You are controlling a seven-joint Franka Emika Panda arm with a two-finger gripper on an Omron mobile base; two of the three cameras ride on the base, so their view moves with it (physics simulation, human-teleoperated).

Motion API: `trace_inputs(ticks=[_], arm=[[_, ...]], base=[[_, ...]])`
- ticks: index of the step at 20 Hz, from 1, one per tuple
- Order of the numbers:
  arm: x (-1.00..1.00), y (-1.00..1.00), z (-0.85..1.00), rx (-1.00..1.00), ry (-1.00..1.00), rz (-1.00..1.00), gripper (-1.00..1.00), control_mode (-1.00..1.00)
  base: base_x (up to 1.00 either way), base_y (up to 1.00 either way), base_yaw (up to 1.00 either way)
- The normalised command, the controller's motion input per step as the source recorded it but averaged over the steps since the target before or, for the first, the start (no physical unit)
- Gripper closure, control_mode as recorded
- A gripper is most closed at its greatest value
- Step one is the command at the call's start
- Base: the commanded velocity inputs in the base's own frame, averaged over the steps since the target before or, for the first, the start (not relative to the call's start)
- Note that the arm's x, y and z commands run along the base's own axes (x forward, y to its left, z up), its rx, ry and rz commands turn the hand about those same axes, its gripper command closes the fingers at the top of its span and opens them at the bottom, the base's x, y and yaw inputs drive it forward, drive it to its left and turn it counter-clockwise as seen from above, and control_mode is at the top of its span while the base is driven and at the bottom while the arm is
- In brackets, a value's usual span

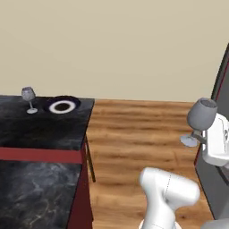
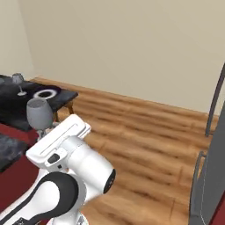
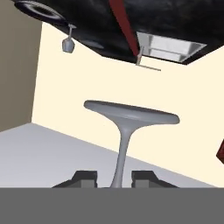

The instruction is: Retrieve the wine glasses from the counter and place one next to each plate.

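Observation:
My gripper (image 3: 114, 177) is shut on the thin stem of a grey-tinted wine glass (image 3: 130, 114), whose round foot faces the hand camera. That held glass (image 1: 201, 117) hangs over the wooden floor, well right of the black marbled worktop (image 1: 40, 129). The second wine glass (image 1: 29, 99) stands upright on that worktop, just left of the blue-rimmed plate (image 1: 61, 106) and close to it. Glass (image 2: 18, 82) and plate (image 2: 46, 93) lie at the far left of the right base view, with the held glass (image 2: 39, 113) nearer. The counter is in view.
A steel sink (image 3: 170, 46) is set into the same worktop, which has a dark red band (image 1: 40, 154) across it. A dark tall unit (image 1: 219, 134) stands at the right. Wooden floor (image 1: 138, 134) lies between it and the worktop.

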Motion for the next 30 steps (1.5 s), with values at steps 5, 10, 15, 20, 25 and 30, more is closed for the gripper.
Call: trace_inputs(ticks=[5,10,15,20,25,30], arm=[[0.0,0.0,0.0,0.0,0.0,0.0,1.0,1.0],[0.0,0.0,0.0,0.0,0.0,0.0,1.0,1.0],[0.0,0.0,0.0,0.0,0.0,0.0,1.0,1.0],[0.0,0.0,0.0,0.0,0.0,0.0,1.0,1.0],[0.0,0.0,0.0,0.0,0.0,0.0,1.0,1.0],[0.0,0.0,0.0,0.0,0.0,0.0,1.0,1.0]], base=[[1.0,0.41,-0.03],[1.0,-0.24,-0.01],[1.0,-0.74,0.08],[1.0,-0.25,0.08],[1.0,-0.18,0.14],[1.0,-0.11,0.31]])
